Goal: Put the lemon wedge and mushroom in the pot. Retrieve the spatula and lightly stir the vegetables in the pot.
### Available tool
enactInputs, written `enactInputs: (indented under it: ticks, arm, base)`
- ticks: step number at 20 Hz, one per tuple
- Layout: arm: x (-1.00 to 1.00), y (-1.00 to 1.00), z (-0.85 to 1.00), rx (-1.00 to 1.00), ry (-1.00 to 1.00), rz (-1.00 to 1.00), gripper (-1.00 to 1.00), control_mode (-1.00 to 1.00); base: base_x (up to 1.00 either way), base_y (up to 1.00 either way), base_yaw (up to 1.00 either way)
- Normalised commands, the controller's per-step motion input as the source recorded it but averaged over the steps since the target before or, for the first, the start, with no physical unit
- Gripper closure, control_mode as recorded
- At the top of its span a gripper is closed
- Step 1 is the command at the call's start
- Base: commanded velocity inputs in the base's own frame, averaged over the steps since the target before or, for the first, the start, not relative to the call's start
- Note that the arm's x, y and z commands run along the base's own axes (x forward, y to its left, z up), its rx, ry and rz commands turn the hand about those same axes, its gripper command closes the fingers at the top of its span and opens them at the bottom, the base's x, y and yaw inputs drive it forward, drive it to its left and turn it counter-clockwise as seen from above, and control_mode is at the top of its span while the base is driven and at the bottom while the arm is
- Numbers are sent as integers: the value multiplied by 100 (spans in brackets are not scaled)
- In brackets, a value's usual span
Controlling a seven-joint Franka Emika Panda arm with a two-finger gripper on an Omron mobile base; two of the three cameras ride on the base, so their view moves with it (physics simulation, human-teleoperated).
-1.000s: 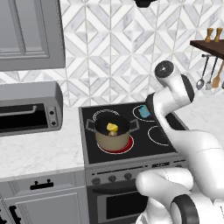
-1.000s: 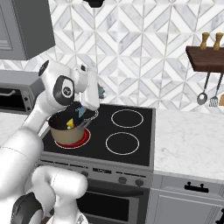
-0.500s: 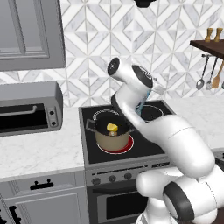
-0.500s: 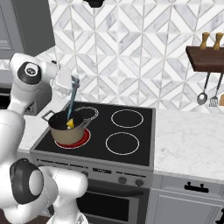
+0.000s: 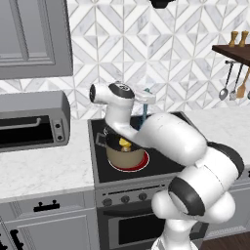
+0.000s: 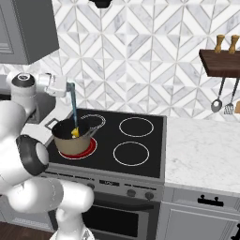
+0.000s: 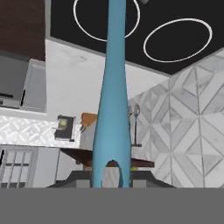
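The gripper point(image 6: 68, 87) is clamped on the top end of the spatula point(image 6: 74, 108), a slim, smooth teal-blue utensil that hangs nearly upright from it. The spatula's lower end dips into the mouth of the pot point(image 6: 71, 140) and ends right at the lemon wedge point(image 6: 75, 133); whether the two touch cannot be told.

The pot is squat and round, with a matte beige body, a dark rim and grey loop handles. It sits on the glowing red front burner at 9 o'clock on the glossy black cooktop point(image 6: 140, 154), whose other three burners are thin white rings. The small bright yellow wedge lies inside the pot; the mushroom cannot be made out.

In the hand view the spatula point(image 7: 114, 96) runs from 6 o'clock up toward 12 o'clock as a long tapering blue blade, widest near the fingers.
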Motion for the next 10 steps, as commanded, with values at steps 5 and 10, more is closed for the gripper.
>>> enactInputs:
  ticks: [5, 10]
  arm:
    - [44, 56, -35, -21, 0, 0, 100, -100]
    - [2, 55, -17, -4, 0, 0, 100, -100]
  base:
    - [0, 0, 0]
    - [0, 0, 0]
